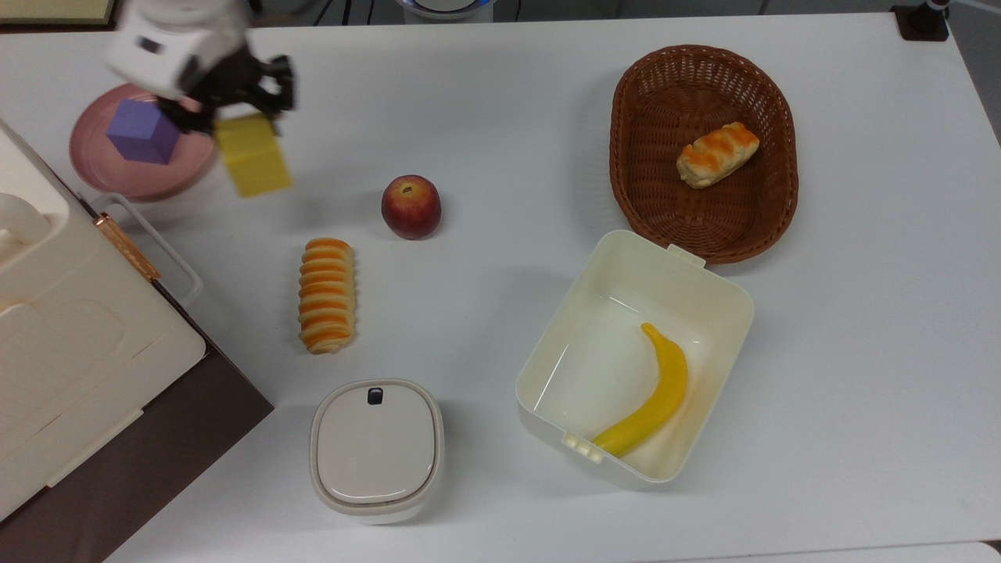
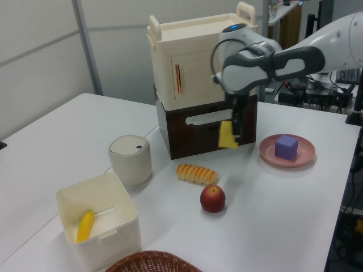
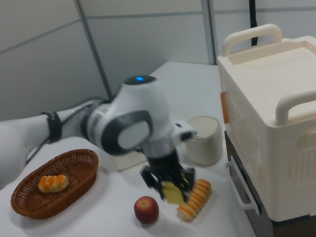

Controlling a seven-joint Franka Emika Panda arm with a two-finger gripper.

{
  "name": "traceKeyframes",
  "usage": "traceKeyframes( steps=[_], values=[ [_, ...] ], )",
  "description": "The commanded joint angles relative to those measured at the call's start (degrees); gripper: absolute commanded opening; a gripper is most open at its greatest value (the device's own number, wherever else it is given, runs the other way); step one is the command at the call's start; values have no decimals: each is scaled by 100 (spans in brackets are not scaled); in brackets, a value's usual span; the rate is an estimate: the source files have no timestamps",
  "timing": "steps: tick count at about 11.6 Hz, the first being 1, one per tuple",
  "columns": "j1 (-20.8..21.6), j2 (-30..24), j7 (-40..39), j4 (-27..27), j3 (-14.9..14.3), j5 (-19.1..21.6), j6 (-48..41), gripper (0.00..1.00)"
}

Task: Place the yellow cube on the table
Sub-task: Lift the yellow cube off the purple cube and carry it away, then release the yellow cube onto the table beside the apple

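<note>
The yellow cube (image 1: 252,161) hangs in the air above the white table (image 1: 500,117), just right of the pink plate (image 1: 168,176) in the top view, with my gripper (image 1: 235,117) shut on it. In the left view the yellow cube (image 2: 227,135) is held in front of the dark drawer unit, above the table (image 2: 283,215), by my gripper (image 2: 233,126). In the right view the yellow cube (image 3: 172,192) sits between my gripper's (image 3: 170,185) fingers, above the apple and the striped bread.
A purple cube (image 1: 143,130) stays on the pink plate. An apple (image 1: 410,206) and a striped bread roll (image 1: 326,294) lie near the middle. A lidded white pot (image 1: 376,449), an open box holding a banana (image 1: 653,393), a wicker basket (image 1: 649,203) and a cabinet (image 1: 70,344) surround them.
</note>
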Motion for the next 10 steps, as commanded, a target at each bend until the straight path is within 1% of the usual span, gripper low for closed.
traceKeyframes(
  steps=[1, 2, 3, 4, 5, 6, 7, 9, 10],
  values=[
    [427, -109, 1273, 52, 929, 0, -370, 64],
    [751, -83, 1643, 139, 1158, 17, -441, 64],
    [1103, -65, 2160, 149, 1265, 17, -451, 65],
    [1576, -57, 2530, 149, 1274, 17, -451, 65],
    [2007, -39, 2856, 149, 1275, 17, -451, 68],
    [2386, -4, 3129, 149, 1275, 17, -451, 68],
    [2720, 22, 3297, 140, 1275, 8, -442, 72],
    [3108, 137, 3474, 131, 1275, 8, -416, 72],
    [3180, 180, 3518, 131, 1275, 8, -424, 78]
  ],
)
